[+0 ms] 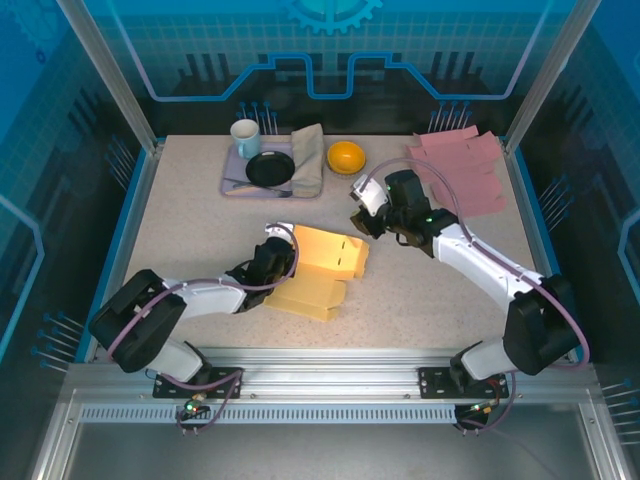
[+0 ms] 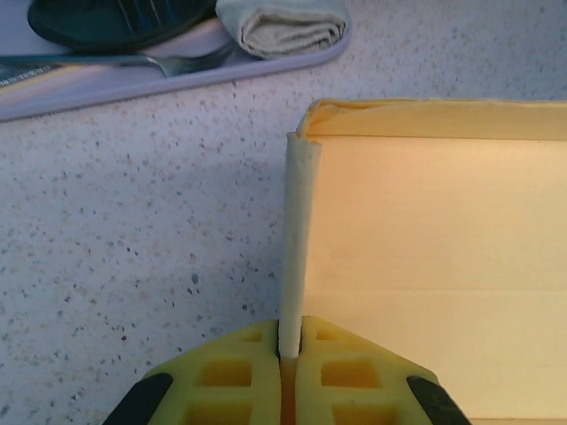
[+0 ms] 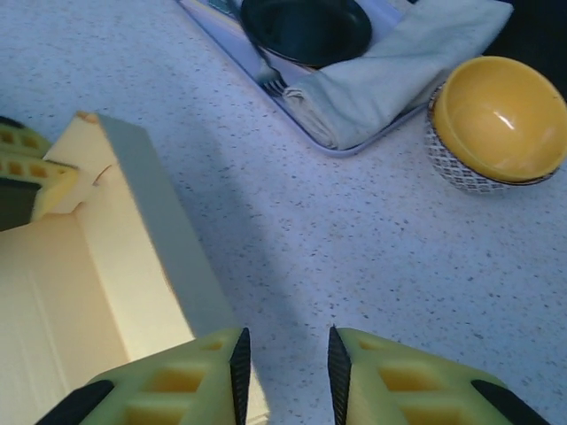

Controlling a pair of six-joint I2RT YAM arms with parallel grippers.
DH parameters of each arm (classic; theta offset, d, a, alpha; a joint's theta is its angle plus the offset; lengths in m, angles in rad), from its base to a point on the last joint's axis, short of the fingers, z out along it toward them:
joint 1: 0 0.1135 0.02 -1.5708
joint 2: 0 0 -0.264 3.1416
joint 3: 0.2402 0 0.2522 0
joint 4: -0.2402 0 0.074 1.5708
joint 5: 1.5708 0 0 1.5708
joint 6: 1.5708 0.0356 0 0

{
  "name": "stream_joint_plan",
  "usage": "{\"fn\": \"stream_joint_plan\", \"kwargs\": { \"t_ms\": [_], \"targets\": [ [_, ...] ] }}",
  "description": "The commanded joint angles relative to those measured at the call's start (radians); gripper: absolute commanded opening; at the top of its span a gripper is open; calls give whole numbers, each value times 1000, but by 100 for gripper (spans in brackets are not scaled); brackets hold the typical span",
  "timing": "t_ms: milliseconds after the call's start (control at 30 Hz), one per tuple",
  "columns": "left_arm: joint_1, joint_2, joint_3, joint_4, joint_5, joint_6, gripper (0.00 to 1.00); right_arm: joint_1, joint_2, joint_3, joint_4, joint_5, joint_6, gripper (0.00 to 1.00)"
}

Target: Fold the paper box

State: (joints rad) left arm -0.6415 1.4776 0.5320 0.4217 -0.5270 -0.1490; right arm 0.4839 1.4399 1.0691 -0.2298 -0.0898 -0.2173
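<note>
Folding looks about half done: the pale yellow paper box [image 1: 320,262], just in front of the lavender plastic tray [image 1: 230,172], has walls raised, but its panel farthest from the tray lies flat. The left gripper [image 2: 290,343] pinches one upright wall. The right gripper [image 3: 283,359] hangs beside another, fingers apart.

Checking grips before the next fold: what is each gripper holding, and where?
Left gripper pinches the paper box by its upright side wall; right gripper is open, holding nothing.
</note>
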Motion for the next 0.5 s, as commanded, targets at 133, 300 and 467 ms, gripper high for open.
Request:
{"fn": "stream_joint_plan", "kwargs": {
  "t_ms": [133, 300, 467],
  "targets": [
    [-22, -67, -38, 173, -112, 84, 0, -7, 74, 230, -319, -62, 271, 35],
    [-23, -50, -35, 257, -152, 140, 0, 22, 128, 296, -383, -57, 537, 38],
    [-32, -19, -27, 303, -181, 145, 0, 24, 160, 260, -297, -108, 738, 40]
  ]
}}
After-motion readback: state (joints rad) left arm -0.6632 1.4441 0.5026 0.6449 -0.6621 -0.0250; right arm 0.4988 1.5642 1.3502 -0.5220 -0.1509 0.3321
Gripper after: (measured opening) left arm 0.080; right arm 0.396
